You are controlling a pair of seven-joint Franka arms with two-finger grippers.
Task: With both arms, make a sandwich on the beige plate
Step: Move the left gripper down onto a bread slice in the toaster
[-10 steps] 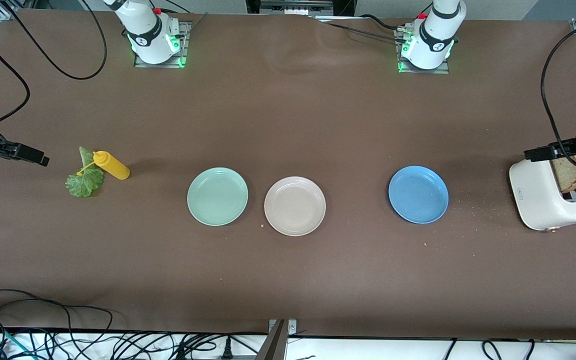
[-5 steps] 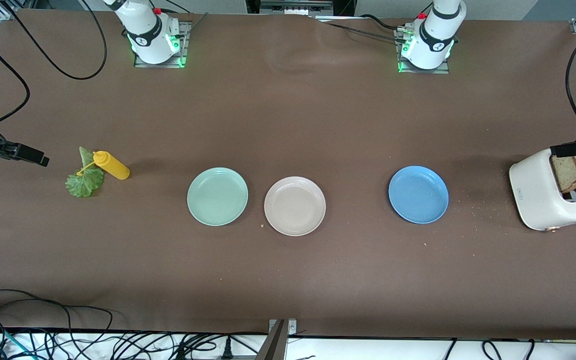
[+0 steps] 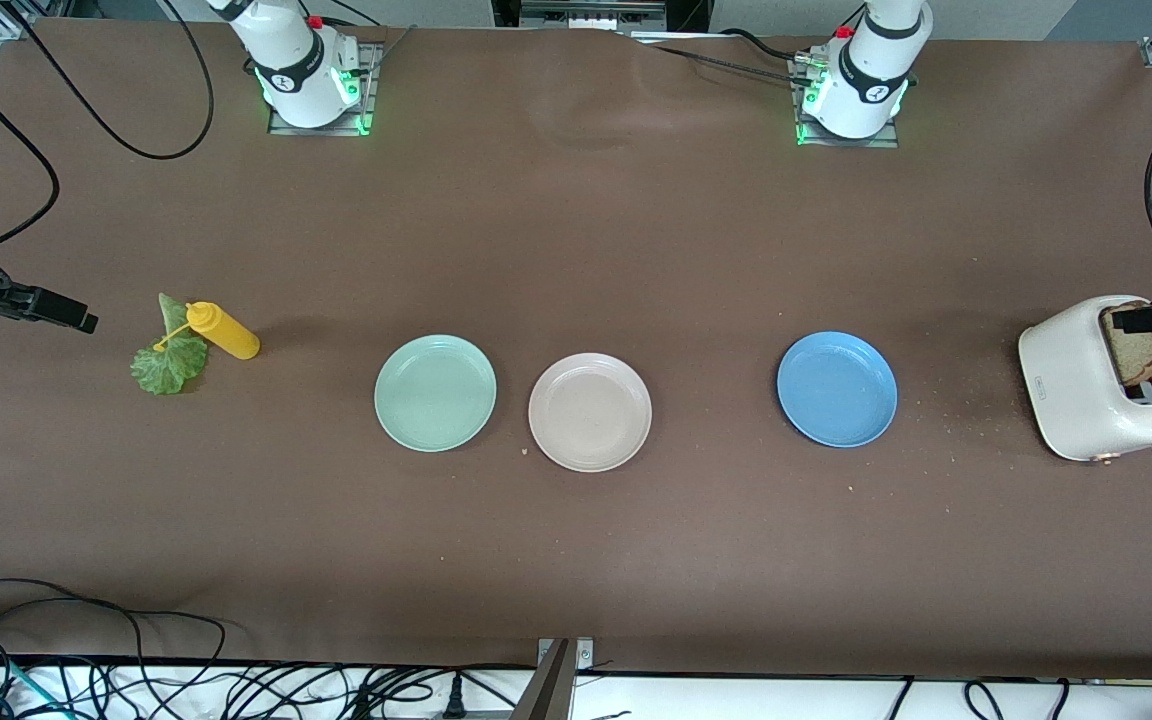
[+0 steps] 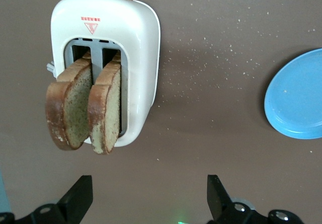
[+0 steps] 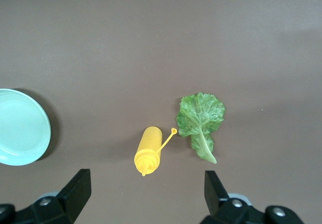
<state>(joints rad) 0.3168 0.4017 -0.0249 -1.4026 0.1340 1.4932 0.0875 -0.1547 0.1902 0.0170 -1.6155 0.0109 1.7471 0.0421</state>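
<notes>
Beige plate [image 3: 590, 411] bare, mid-bench between mint-green plate [image 3: 435, 392] and blue plate [image 3: 836, 389]. Bread slices [image 4: 85, 104] upright in toaster [image 4: 138, 48]. Left gripper [image 4: 149, 196] above them, fingers open: straddle one slice, lift straight. Right gripper [image 5: 146, 196], fingers open, over lettuce leaf [image 5: 200, 121].

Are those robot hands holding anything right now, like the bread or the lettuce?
No. Both are open and empty: the left end effector hangs over the toaster, the right end effector near the lettuce leaf.
</notes>
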